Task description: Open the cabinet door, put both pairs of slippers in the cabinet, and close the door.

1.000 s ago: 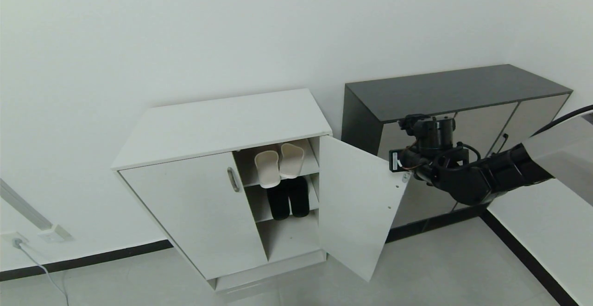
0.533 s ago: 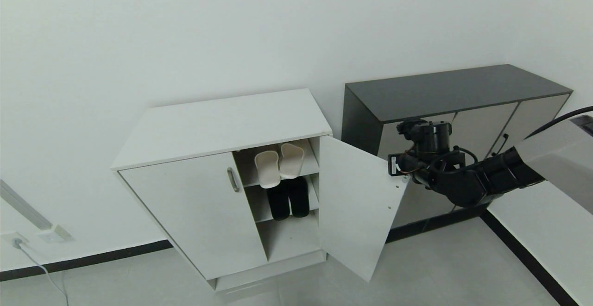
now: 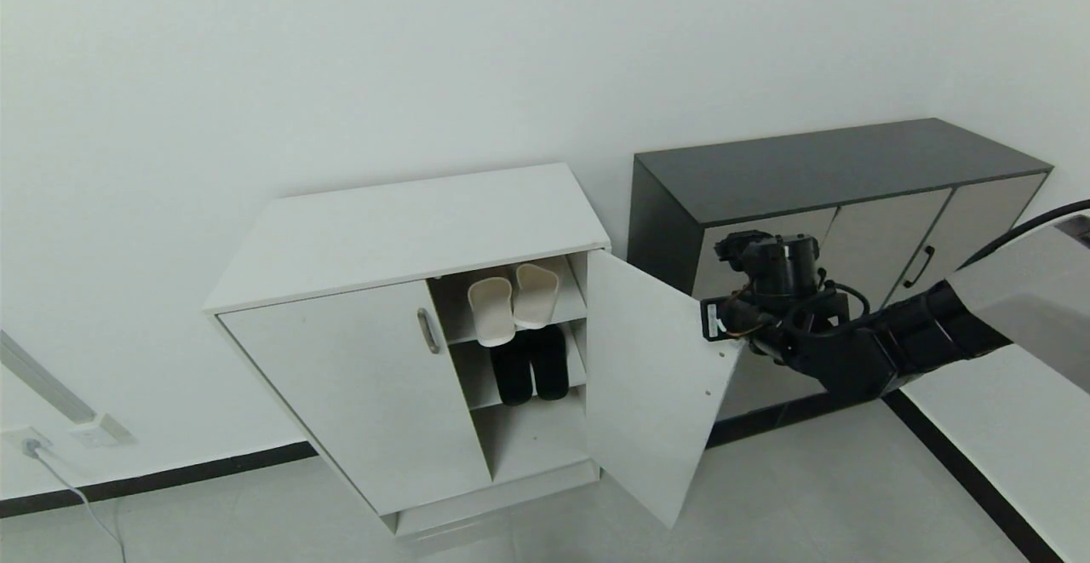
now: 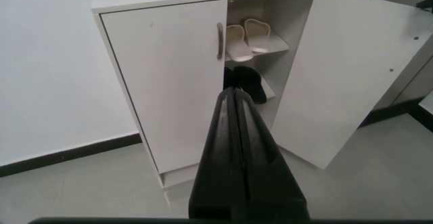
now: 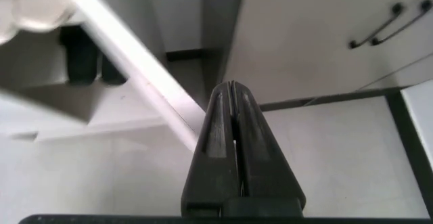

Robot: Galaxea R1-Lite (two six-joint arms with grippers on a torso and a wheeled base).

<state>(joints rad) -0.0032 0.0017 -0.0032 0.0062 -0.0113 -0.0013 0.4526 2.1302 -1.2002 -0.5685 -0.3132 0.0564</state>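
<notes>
Right gripper at the open door's free edge, both slipper pairs shelved

The right gripper (image 5: 232, 88) is clenched, fingers pressed flat together with nothing between them, its tips at the free edge of the white cabinet door (image 3: 656, 376), pushing it. A small white label (image 3: 711, 322) sits on its wrist, the print too small to read. Since a second ago this arm has moved left and the door has swung with it, slightly nearer the cabinet (image 3: 409, 231). Beyond the door, left of this gripper, the beige slippers (image 3: 513, 299) lie on the upper shelf and the black slippers (image 3: 530, 367) on the shelf beneath. Behind the gripper stands a dark sideboard (image 3: 834, 163). The left gripper (image 4: 234, 95) is likewise clenched and empty, pointing at the cabinet's front from well back.
</notes>
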